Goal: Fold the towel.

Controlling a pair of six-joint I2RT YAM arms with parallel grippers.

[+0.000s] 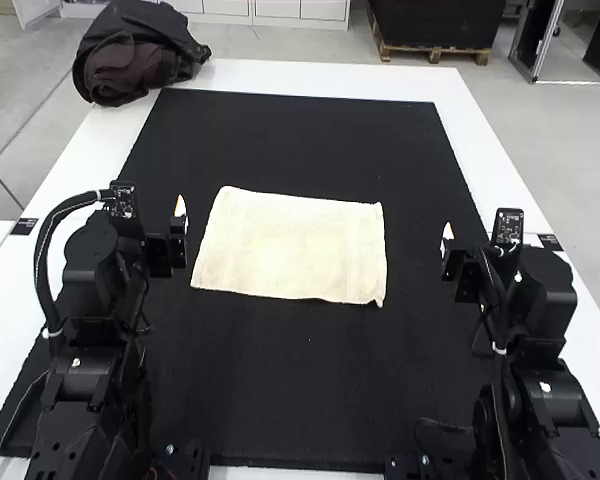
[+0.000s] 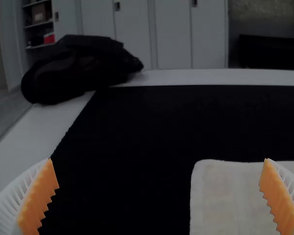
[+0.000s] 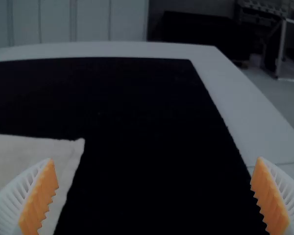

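Two hands seen open wide, nothing gripped: left hand (image 2: 158, 159) and right hand (image 3: 156, 158), orange pads well apart on each. Towel (image 1: 290, 247) is laid spread between them on the black mat (image 1: 300, 380), just right of the left hand and farther off to the left of the right hand. Long axis is run roughly from one hand to the other, so the short ends are faced by the hands; left hand is nearer its end. Near corners are set closer to the arm bases than either hand. Layer count can't be told. No fold started, as judged from the lie; if near corners are picked first, both hands would need to be drawn back and inward, the right one farther across. Thin edge could be missed or pinched unevenly. In high view the whole outline is given, incl. a slight dark gap under the near edge and a small nub at the near corner on the right hand's side. By the left wrist view the rounded far corner on that hand's side is added close up; by the right wrist view, the more pointed far corner. Dark bundle (image 1: 140, 60) is parked beyond the left hand, on the table (image 1: 105, 140), well off the towel.
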